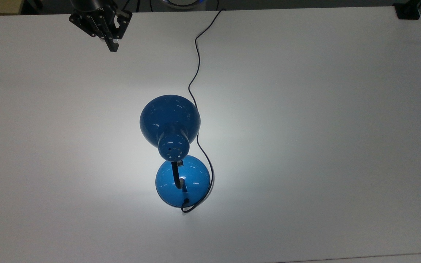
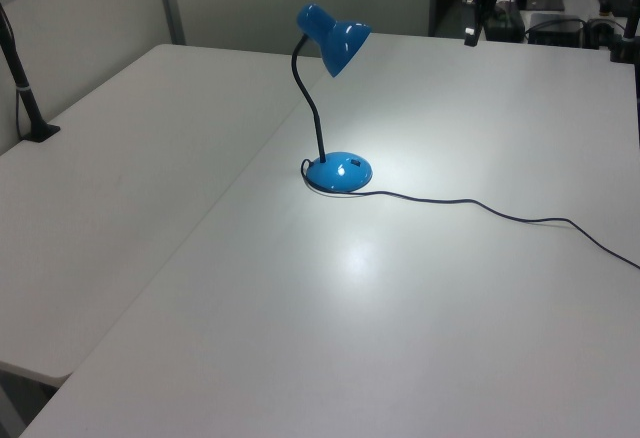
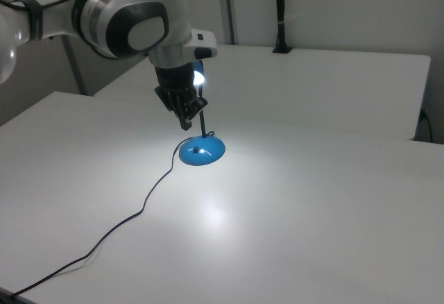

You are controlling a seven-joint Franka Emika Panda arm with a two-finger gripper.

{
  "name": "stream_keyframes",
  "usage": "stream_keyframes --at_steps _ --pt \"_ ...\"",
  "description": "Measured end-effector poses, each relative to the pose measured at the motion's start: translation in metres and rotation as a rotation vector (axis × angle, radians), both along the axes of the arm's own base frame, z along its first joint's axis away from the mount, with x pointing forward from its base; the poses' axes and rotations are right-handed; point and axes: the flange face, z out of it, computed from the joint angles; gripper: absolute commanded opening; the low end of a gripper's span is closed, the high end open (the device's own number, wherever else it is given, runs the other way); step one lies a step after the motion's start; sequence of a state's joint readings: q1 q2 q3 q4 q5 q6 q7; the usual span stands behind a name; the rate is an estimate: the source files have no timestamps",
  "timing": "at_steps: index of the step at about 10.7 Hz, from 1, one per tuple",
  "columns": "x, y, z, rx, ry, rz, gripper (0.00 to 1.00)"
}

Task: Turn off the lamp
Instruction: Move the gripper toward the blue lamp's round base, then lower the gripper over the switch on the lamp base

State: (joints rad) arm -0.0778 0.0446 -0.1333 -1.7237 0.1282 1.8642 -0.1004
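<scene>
We see the lamp (image 1: 170,122) standing approx. mid tabletop (image 1: 305,109) in the top view, lit: a bright pool of light spreads on the white surface around and beside it. Its dome shade (image 1: 169,117) w/ vent holes sits above the round base (image 1: 192,182), joined by the black bent neck (image 1: 175,175). In the left view the lamp (image 2: 333,38) stands upright, shade tilted down toward the left view's right, base (image 2: 338,171) flat on the tabletop (image 2: 300,338), and a glare spot lies on the surface just in front of the base. The cord (image 1: 194,69) leaves the base at the top view's bottom, loops round the base's right side, then runs up past the shade to the tabletop's far edge; in the left view the cord (image 2: 500,211) trails off to the left view's right. The pincer (image 1: 112,46) hangs near the top view's upper left, well apart from the lamp, over bare tabletop; its fingers look pressed together (one dark tip, no gap we can make out). In the right view the arm (image 3: 132,19) reaches in from the right view's left, the pincer (image 3: 186,123) pointing down, overlapping the lamp's neck in that line of sight, w/ the base (image 3: 202,150) and cord (image 3: 132,214) below it.
</scene>
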Motion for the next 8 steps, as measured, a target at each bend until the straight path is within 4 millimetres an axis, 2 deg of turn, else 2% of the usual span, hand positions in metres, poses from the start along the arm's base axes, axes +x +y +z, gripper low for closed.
stream_keyframes --at_steps 2,5,8 --pt "0.012 0.009 -0.010 -0.038 -0.024 0.026 0.00" --pt "0.042 0.035 -0.049 -0.082 -0.066 0.075 0.00" --pt "0.059 0.043 -0.081 -0.107 -0.077 0.124 0.00"
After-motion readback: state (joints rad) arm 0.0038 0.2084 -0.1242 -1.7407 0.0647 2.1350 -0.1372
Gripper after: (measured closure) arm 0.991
